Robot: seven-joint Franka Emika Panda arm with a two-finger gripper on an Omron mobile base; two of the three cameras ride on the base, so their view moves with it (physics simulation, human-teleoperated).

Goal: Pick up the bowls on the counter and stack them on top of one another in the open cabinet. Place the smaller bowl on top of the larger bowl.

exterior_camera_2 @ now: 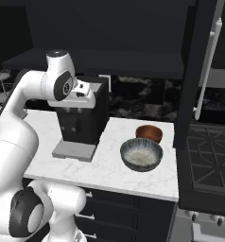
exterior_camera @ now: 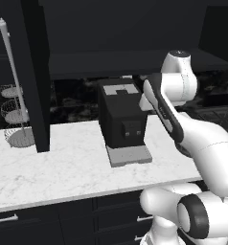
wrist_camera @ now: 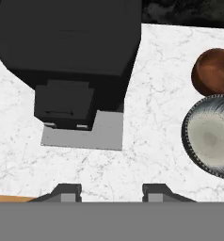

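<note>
Two bowls stand on the white marble counter [exterior_camera_2: 105, 165] to the right of the black machine. The smaller one is a reddish-brown bowl [exterior_camera_2: 149, 133] [wrist_camera: 215, 70]; just in front of it, touching or nearly so, sits the larger grey bowl [exterior_camera_2: 141, 154] [wrist_camera: 210, 136] with a pale inside. My gripper [wrist_camera: 111, 192] is open and holds nothing. It hangs high over the counter beside the machine and looks down, with both bowls off to its right. The open cabinet's dark shelf [exterior_camera: 111, 62] [exterior_camera_2: 114, 61] runs above the counter.
The black coffee machine [exterior_camera: 121, 115] [exterior_camera_2: 83, 120] [wrist_camera: 67, 42] stands on a grey base mid-counter. Wire tiered baskets [exterior_camera: 13, 112] are at the far left behind a black upright panel [exterior_camera: 37, 76]. A stove [exterior_camera_2: 209, 156] adjoins the counter on the right.
</note>
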